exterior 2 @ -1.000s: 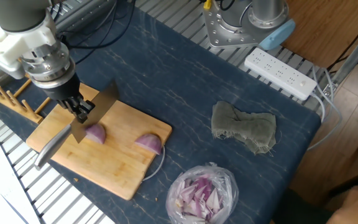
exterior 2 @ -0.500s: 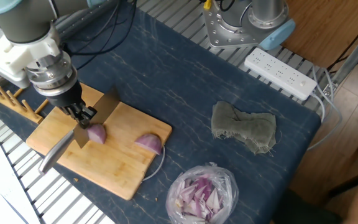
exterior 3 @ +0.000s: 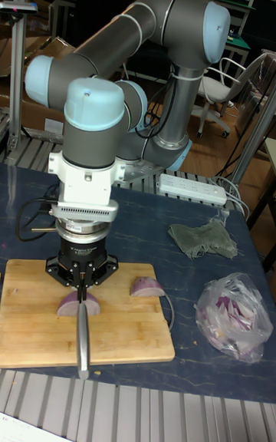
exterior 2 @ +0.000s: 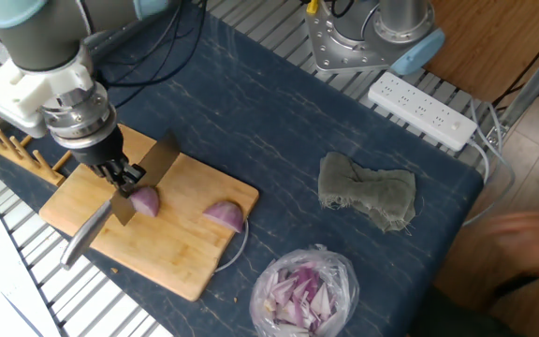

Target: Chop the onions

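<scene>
Right onion half sits whole on the cutting board (exterior 2: 185, 253), gripper (exterior 2: 124, 174) clamped on knife (exterior 2: 110, 201) cutting into the left half, so chopping looks barely started.

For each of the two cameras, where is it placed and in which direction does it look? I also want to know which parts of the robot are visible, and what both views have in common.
Fixed view: high above the table, looking down obliquely at the cutting board; shows the wrist and gripper holding the knife.
Tall fixed view: in front of the table, well above table height, facing the whole arm and gripper.
Shared: board, two onion halves, knife, cloth, bag of chopped onion, power strip.
</scene>
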### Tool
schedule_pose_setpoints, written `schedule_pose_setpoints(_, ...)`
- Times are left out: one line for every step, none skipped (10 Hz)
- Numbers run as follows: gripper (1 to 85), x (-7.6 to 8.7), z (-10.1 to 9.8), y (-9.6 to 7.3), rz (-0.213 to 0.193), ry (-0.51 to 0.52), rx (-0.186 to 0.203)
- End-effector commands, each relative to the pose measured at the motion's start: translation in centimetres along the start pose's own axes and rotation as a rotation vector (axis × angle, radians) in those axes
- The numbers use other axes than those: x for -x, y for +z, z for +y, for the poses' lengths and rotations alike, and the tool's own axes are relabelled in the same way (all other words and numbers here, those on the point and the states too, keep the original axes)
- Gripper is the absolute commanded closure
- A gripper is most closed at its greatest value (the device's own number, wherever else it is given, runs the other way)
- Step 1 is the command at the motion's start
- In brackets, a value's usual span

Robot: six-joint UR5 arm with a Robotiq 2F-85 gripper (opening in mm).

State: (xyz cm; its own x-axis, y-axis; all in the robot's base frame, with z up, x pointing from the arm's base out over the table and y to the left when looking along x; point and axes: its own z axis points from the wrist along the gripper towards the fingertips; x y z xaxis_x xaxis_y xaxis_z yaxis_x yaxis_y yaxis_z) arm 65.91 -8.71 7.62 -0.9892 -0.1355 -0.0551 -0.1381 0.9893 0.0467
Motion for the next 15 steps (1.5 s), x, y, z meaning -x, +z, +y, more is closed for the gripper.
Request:
schedule_pose_setpoints(84.0, -1.2, 0.9, -7.1, 0.091, 0.003, 0.027)
schedule_pose_setpoints(84.0, -1.2, 1.3, -9.2, 0.109, 0.005, 0.009)
schedule_pose_setpoints(84.0, -1.3, 1.7, -10.4, 0.115, -0.005, 0.054)
schedule_pose_setpoints(84.0, -1.1, 1.5, -10.6, 0.115, -0.007, 0.006)
schedule_pose_setpoints(84.0, -1.1, 1.6, -10.6, 0.111, -0.033, 0.021)
schedule_pose_setpoints(84.0, -1.0, 1.2, -10.8, 0.112, -0.048, -0.015)
schedule_pose_setpoints(84.0, -1.0, 1.1, -10.9, 0.105, -0.078, -0.010)
schedule_pose_setpoints(84.0, -1.0, 0.7, -11.0, 0.102, -0.109, -0.034)
schedule_pose_setpoints(84.0, -1.0, 0.4, -11.2, 0.099, -0.126, -0.047)
schedule_pose_setpoints(84.0, -1.1, 0.1, -11.5, 0.096, -0.146, -0.059)
schedule_pose_setpoints(84.0, -1.3, -0.2, -11.6, 0.100, -0.161, -0.072)
schedule_pose_setpoints(84.0, -1.3, -0.2, -11.6, 0.098, -0.166, -0.071)
schedule_pose_setpoints(84.0, -1.2, 0.2, -11.6, 0.090, -0.166, -0.060)
schedule_pose_setpoints(84.0, -1.0, 0.5, -11.6, 0.078, -0.170, -0.048)
schedule_pose_setpoints(84.0, -0.8, 0.8, -11.6, 0.070, -0.171, -0.042)
